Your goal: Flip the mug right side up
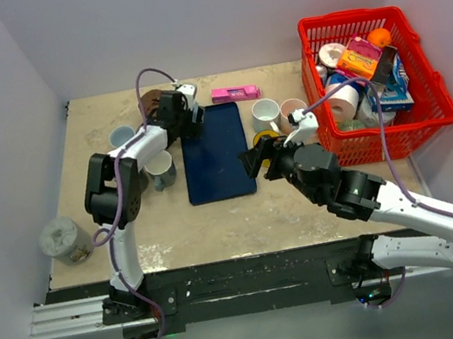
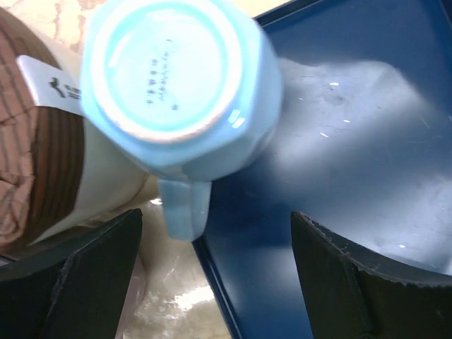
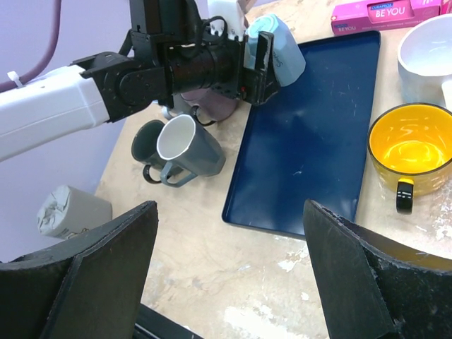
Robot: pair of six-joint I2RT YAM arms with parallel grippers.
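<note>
Biggest risk: The mug (image 2: 176, 78) looks tilted, base towards the left gripper (image 2: 215, 220). It sits at the tray (image 2: 353, 141) corner, just ahead of the fingertips. A nudge instead of a firm pinch would likely roll it off the rim onto the table.
Next risk: The handle points back between the fingers. If the jaws close there, they may catch the handle and not the body, and I'd expect the mug to swing as it is turned.
Smaller risk: The brown cup (image 2: 42, 162) stands just beside the left finger, touching or nearly touching the mug. A wide flip could knock it.
Left gripper: Spread wide and released, with no pad seen on the mug.
Right gripper (image 3: 229, 212): Spread wide and empty, well back from the mug across the tray.
Basket (image 1: 349, 18): Off to the right gripper's right, apart from it. It is piled with boxes, packets and an orange ball.
Tray contents: Below and ahead of both grippers, it is bare apart from the mug at its corner.
Grey mugs (image 3: 183, 152): Two stand together ahead-left of the right gripper. Nothing shows inside them.
White mug (image 3: 431, 46): Far ahead-right of the right gripper. The part of its inside that shows is empty.
Yellow cup (image 3: 413, 145): Ahead-right of the right gripper, upright and empty.
Mug contents: Its inside is hidden.
</note>
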